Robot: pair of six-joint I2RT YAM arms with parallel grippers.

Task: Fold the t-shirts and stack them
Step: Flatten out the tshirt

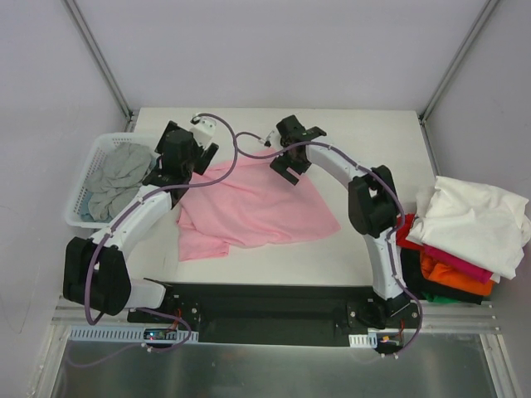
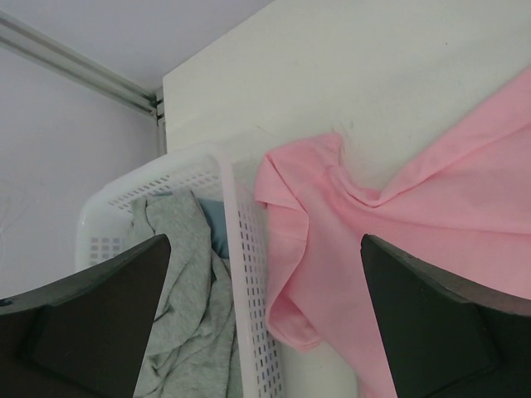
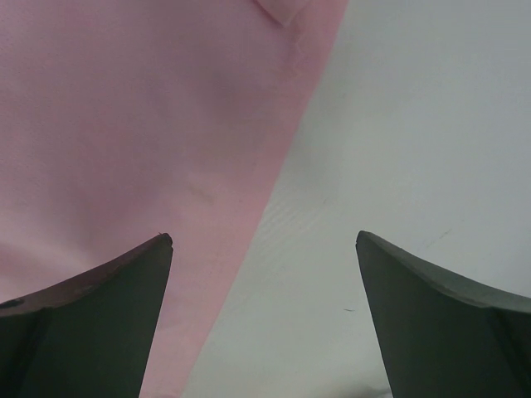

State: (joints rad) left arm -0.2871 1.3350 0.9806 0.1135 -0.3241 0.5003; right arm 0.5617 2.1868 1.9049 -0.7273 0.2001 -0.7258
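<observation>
A light pink t-shirt [image 1: 257, 207] lies spread and rumpled on the white table. My left gripper [image 1: 177, 168] hovers open over its left sleeve [image 2: 290, 323] and the basket wall, holding nothing. My right gripper [image 1: 288, 168] hangs open above the shirt's far right edge [image 3: 149, 124], half over cloth and half over bare table [image 3: 415, 124]. A grey t-shirt [image 1: 116, 178] is crumpled in the basket. At the right edge sits a stack with a white t-shirt [image 1: 473, 220] on top and magenta [image 1: 465, 267], orange [image 1: 452, 279], red [image 1: 404, 236] and black [image 1: 419, 278] ones under it.
The white lattice basket [image 1: 83, 217] stands at the table's left edge, its right wall [image 2: 245, 274] touching the pink sleeve. Some blue cloth [image 2: 214, 220] shows under the grey shirt. Grey walls and metal rails enclose the back.
</observation>
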